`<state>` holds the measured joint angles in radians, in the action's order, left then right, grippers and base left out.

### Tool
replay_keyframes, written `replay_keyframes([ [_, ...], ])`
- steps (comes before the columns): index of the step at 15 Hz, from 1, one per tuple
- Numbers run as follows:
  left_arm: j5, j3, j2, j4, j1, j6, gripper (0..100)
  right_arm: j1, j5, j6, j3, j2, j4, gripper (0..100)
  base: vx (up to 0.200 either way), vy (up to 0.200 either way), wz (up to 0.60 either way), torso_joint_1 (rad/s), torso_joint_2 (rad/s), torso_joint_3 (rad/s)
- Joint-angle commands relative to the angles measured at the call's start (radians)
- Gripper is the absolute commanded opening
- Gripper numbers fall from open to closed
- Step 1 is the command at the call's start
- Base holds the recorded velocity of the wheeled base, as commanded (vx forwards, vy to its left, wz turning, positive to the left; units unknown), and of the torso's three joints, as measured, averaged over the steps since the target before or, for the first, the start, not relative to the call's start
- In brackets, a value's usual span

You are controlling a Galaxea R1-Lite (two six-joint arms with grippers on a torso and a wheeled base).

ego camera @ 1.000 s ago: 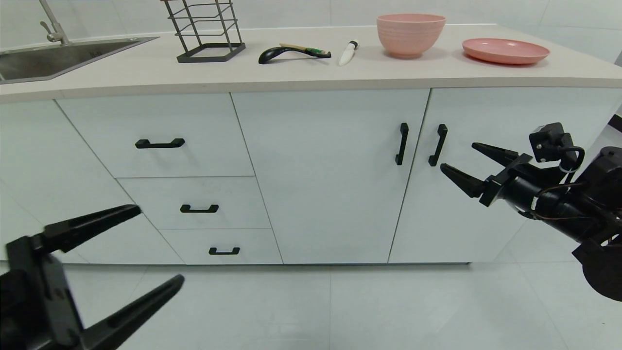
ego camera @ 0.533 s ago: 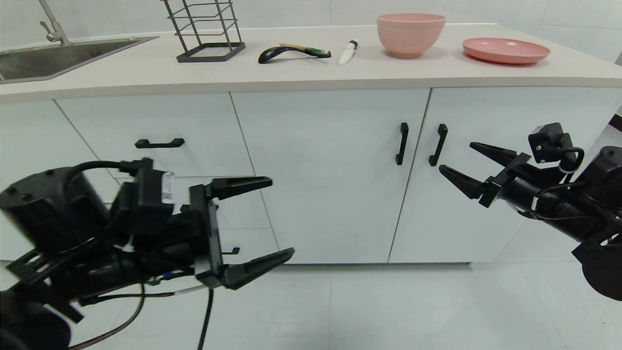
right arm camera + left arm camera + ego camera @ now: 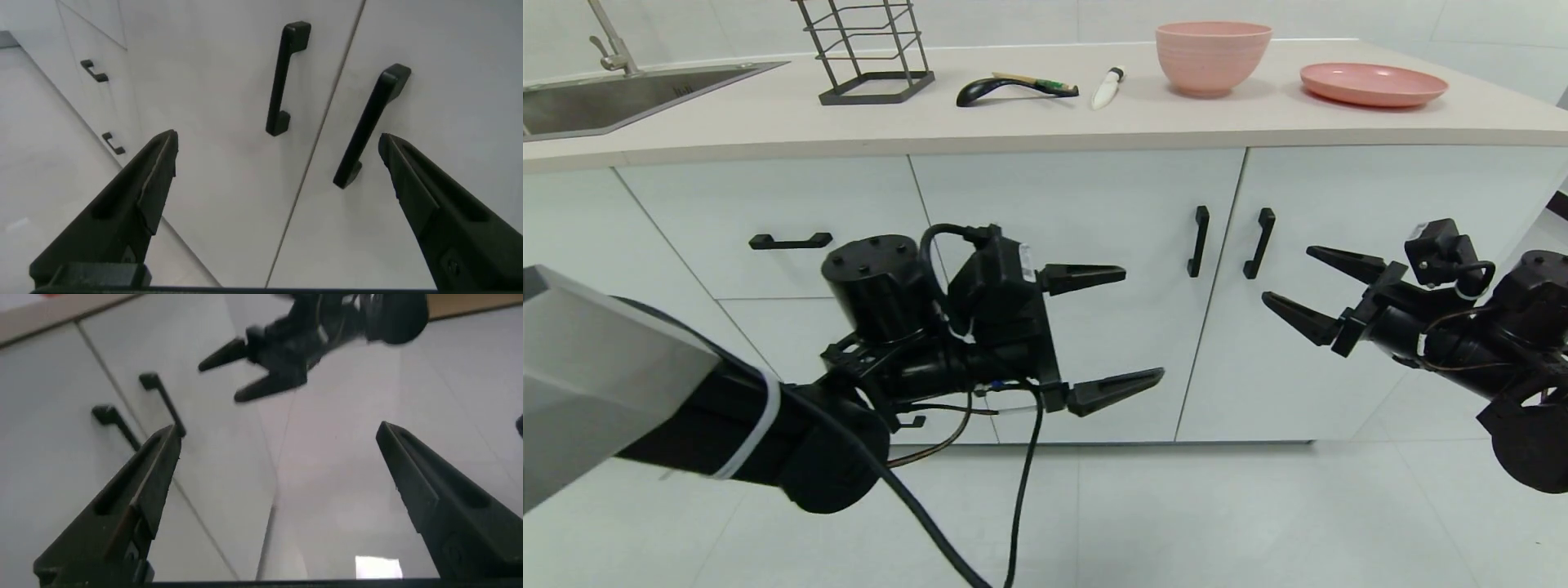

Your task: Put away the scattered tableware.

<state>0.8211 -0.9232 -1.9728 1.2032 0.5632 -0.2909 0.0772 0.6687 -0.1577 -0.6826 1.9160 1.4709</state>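
Left gripper (image 3: 1141, 325): jaws spread wide, nothing between them; it hangs below the counter (image 3: 1045, 122), in front of the middle cabinet door, pointing toward the two door handles (image 3: 1198, 241). Right gripper (image 3: 1286, 274): jaws likewise spread and holding nothing, below the counter at its plate end, just beside the same handles on their other side. All the tableware lies on top of the counter, above and beyond both grippers. Black spoon (image 3: 980, 88): on the counter's middle, long axis running along the counter's length, scoop end toward the wire rack (image 3: 870, 49). Tan stick with a green band (image 3: 1036, 81): laid against the spoon's handle; its kind cannot be told. White utensil (image 3: 1107, 90): just beside them, long axis running across the counter, front to back. Pink bowl (image 3: 1213, 57): upright, farther toward the counter's plate end; its wall hides the inside. Pink plate (image 3: 1372, 84): flat, near that end, apart from the bowl. The wire rack stands upright on the counter with the tableware lying outside it. Sink (image 3: 629, 94): set into the counter's far end. Judgement: the left arm is nearer the spoon and white utensil, the right nearer the bowl and plate; either must rise above the counter's edge first.
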Motion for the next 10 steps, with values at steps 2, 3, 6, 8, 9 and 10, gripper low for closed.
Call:
replay_keyframes([
  [2, -0.045, -0.172, -0.126, -0.002, 0.113, 0.091, 100, -0.019, 0.038, -0.013, -0.088, 0.089, 0.003, 100, 0.0, 0.0, 0.0, 0.0, 0.0, 0.0],
  [3, -0.056, -0.218, -0.152, -0.004, 0.13, 0.119, 100, -0.02, 0.04, -0.013, -0.114, 0.112, 0.006, 100, 0.0, 0.0, 0.0, 0.0, 0.0, 0.0],
  [6, -0.189, -0.289, -0.209, 0.032, 0.149, 0.142, 100, -0.019, 0.04, -0.013, -0.132, 0.129, 0.009, 100, 0.0, 0.0, 0.0, 0.0, 0.0, 0.0],
  [8, -0.209, -0.246, -0.213, 0.102, 0.15, 0.193, 100, -0.02, 0.042, -0.013, -0.134, 0.124, 0.009, 100, 0.0, 0.0, 0.0, 0.0, 0.0, 0.0],
  [9, -0.209, -0.247, -0.215, 0.102, 0.15, 0.202, 100, -0.019, 0.051, -0.013, -0.14, 0.127, 0.009, 100, 0.0, 0.0, 0.0, 0.0, 0.0, 0.0],
  [10, -0.209, -0.247, -0.215, 0.096, 0.15, 0.202, 100, -0.019, 0.052, -0.013, -0.146, 0.132, 0.009, 100, 0.0, 0.0, 0.0, 0.0, 0.0, 0.0],
])
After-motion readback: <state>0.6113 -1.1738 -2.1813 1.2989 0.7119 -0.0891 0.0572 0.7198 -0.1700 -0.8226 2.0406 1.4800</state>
